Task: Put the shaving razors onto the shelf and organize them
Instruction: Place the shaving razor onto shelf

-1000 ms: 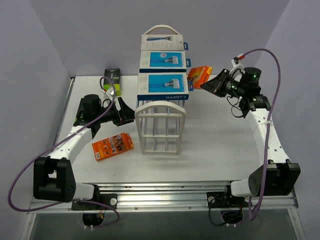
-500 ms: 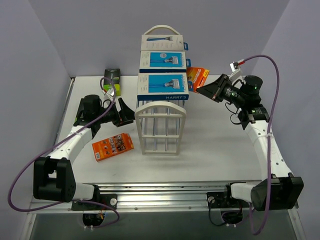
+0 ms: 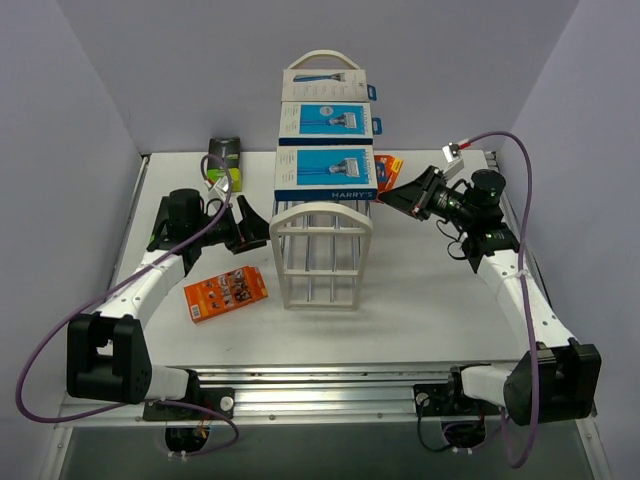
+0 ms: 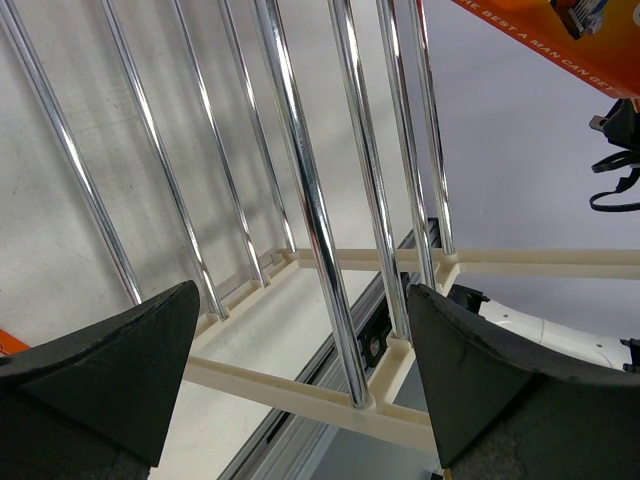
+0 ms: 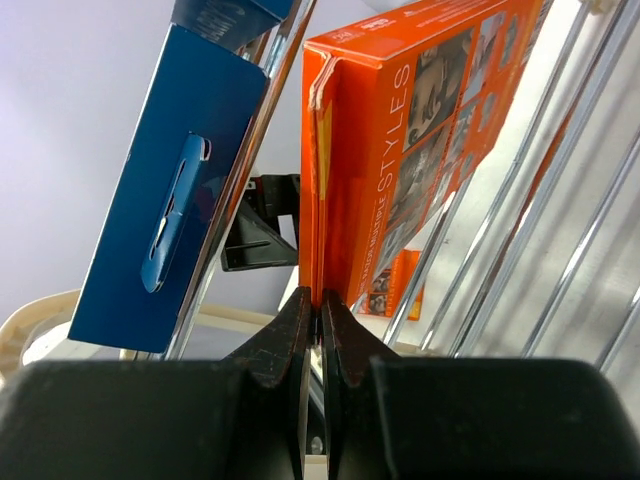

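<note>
Three blue-and-white HARRY'S boxes point(image 3: 328, 119) flat atop shelf point(image 3: 321, 209), in row front to back, long axes crosswise. Right fingers point(image 5: 318, 325) pinched shut on near edge of orange box point(image 5: 400, 150), held nearly flat, partly inside shelf's right side (under top boxes), long axis pointing away from fingers. Left fingers point(image 3: 250, 224) spread wide beside shelf's left side. Second orange box point(image 3: 225, 292) flat on desk point(image 3: 430, 300).

White table point(image 3: 430, 300) fills centre, plain top. Pale lilac walls box it in on 3 sides: back wall point(image 3: 200, 70) at 12, left wall point(image 3: 50, 200) at 9, right wall point(image 3: 600, 120) at 3. Slotted aluminium rail point(image 3: 330, 382) along table edge at 6; grey floor point(image 3: 330, 450) below. Light soft, even.
</note>
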You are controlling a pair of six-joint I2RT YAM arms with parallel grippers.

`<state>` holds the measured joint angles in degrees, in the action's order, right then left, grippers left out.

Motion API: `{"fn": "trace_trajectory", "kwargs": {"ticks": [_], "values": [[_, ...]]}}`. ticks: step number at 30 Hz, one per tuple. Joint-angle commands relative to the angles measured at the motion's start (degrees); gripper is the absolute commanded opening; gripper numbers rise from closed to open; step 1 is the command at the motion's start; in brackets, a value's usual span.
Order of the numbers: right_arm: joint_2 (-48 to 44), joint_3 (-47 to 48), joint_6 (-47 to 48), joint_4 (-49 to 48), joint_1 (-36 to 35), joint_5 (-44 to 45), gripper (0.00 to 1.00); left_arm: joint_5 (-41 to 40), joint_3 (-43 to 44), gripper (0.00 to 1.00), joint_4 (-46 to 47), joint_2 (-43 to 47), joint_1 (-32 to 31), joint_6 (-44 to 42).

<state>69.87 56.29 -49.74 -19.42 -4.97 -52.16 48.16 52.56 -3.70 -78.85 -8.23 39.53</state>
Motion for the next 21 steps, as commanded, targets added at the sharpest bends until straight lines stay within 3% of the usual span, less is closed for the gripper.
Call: {"fn": "trace_trajectory", "kwargs": {"ticks": [1,14,21], "values": [[-2.7,-1.1,-2.9,-10.3,-0.5,-2.5,0.0,-0.4,2.6,0.94,-0.1,-0.3,-0.4,-1.6],[-5.3,-7.3,-2.3,-11.4,-0.7,-2.5,0.0,-0.4,2.7,0.94,-0.3,-0.4,-0.6,-1.7],[-7.4,-6.5,4.7,-2.0,-0.2,0.0,0.0,-0.5,2.8,0.94,-0.6,-0.5,-0.7,-1.9]]}}
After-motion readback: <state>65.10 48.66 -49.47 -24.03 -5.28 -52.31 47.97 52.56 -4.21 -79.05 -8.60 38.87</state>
